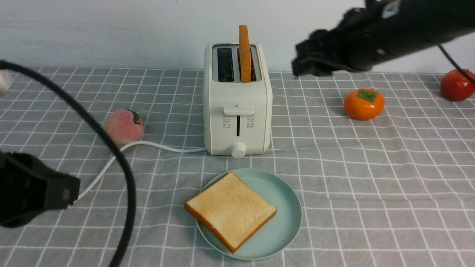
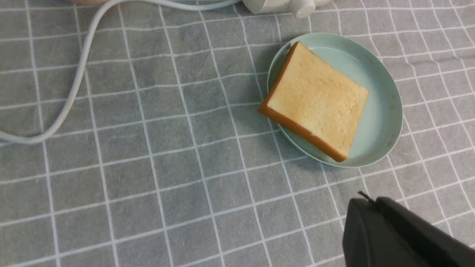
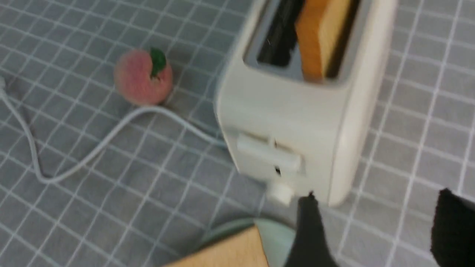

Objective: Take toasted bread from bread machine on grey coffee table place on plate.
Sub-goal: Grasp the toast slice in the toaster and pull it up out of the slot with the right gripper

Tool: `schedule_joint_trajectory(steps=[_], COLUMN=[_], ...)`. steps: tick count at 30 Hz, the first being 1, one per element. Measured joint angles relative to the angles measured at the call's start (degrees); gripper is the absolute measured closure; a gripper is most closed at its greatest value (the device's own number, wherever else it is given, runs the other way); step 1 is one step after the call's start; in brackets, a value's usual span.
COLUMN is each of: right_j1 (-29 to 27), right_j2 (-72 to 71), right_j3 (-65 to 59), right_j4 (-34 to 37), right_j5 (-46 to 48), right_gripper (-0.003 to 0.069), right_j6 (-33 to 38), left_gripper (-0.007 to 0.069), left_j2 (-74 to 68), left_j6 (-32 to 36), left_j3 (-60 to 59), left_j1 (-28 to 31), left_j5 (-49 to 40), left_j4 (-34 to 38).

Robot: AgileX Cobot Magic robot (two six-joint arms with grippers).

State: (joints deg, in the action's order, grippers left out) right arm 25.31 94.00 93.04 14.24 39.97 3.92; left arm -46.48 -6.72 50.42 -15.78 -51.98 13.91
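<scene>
The cream-white bread machine [image 1: 237, 100] stands mid-table on the grey checked coffee table [image 1: 371, 178]. One slice of toasted bread [image 1: 244, 53] stands upright in its right slot; the left slot is empty. A second slice [image 1: 231, 209] lies flat on the mint-green plate [image 1: 287, 207] in front of the toaster, its corner overhanging the left rim. My right gripper [image 1: 302, 65] is open and empty, raised in the air right of the toaster top; its jaws [image 3: 374, 218] stand wide apart. My left gripper [image 2: 365, 207] is shut and empty, high at the near left, apart from the plate [image 2: 386, 92].
A peach [image 1: 123, 127] lies left of the toaster beside its white cord [image 1: 148, 146]. An orange persimmon [image 1: 364, 104] and a red fruit [image 1: 457, 85] lie at the right back. A white wall runs behind the table.
</scene>
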Motion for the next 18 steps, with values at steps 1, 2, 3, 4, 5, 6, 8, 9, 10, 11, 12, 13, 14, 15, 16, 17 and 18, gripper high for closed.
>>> schedule_joint_trajectory(steps=[1, 2, 3, 4, 5, 6, 8, 9, 10, 11, 12, 13, 14, 15, 16, 17, 18], right_j1=[0.7, 1.2, 1.4, 1.7, 1.8, 1.8, 1.9, 1.9, 1.9, 1.9, 1.9, 1.9, 1.9, 1.9, 1.9, 1.9, 1.9], right_j2=[3.3, 6.0, 8.2, 9.9, 12.0, 12.4, 17.9, 19.7, 21.1, 22.5, 24.4, 25.6, 26.1, 27.9, 29.0, 29.7, 29.8], right_j3=[3.5, 6.4, 8.6, 10.2, 12.2, 12.6, 17.2, 18.4, 19.3, 20.0, 20.7, 20.9, 20.9, 21.1, 21.1, 21.1, 21.1], right_j4=[-0.1, -0.2, -0.3, -0.4, -0.4, -0.4, -0.5, -0.6, -1.0, -1.5, -2.5, -3.4, -3.7, -5.2, -6.3, -6.9, -7.0], right_j5=[-1.4, -2.7, -3.6, -4.2, -5.2, -5.4, -8.0, -9.0, -10.0, -11.0, -13.0, -14.6, -15.3, -17.3, -18.4, -18.7, -18.8], right_gripper=[0.0149, 0.0097, 0.0059, 0.0039, 0.0008, 0.0004, -0.0017, -0.0015, -0.0009, 0.0001, 0.0022, 0.0041, 0.0053, 0.0104, 0.0164, 0.0229, 0.0244], right_j6=[0.0, 0.0, 0.0, 0.0, 0.0, 0.0, 0.0, 0.0, 0.0, 0.0, 0.0, 0.0, -0.1, -0.4, -0.7, -1.0, -1.1], left_gripper=[0.0638, 0.0638, 0.0638, 0.0638, 0.0638, 0.0638, 0.0638, 0.0638, 0.0638, 0.0638, 0.0638, 0.0638, 0.0638, 0.0638, 0.0638, 0.0638, 0.0638], left_j2=[1.7, 3.1, 4.2, 5.2, 6.2, 6.4, 9.1, 9.8, 10.6, 11.4, 12.3, 13.3, 13.4, 14.8, 16.2, 17.2, 17.4], left_j6=[-0.6, -0.9, -1.0, -1.3, -1.6, -1.8, -3.3, -3.8, -4.3, -4.7, -5.1, -5.3, -5.3, -5.5, -5.6, -5.7, -5.7], left_j3=[-1.4, -3.0, -3.9, -4.6, -5.3, -5.6, -6.5, -6.6, -6.6, -6.6, -6.6, -6.6, -6.6, -6.6, -6.6, -6.6, -6.6], left_j1=[0.0, 0.0, 0.0, 0.0, 0.0, 0.0, 0.0, 0.0, 0.0, 0.0, 0.0, 0.0, 0.0, 0.0, 0.0, 0.0, 0.0], left_j5=[0.0, 0.0, -0.1, -0.1, -0.1, -0.2, -0.2, -0.4, -0.7, -0.9, -1.4, -2.1, -2.2, -3.2, -4.2, -5.0, -5.3], left_j4=[0.0, 0.0, 0.0, 0.0, 0.0, 0.0, -0.2, -0.3, -0.5, -0.7, -0.9, -1.0, -1.0, -1.0, -1.1, -1.1, -1.1])
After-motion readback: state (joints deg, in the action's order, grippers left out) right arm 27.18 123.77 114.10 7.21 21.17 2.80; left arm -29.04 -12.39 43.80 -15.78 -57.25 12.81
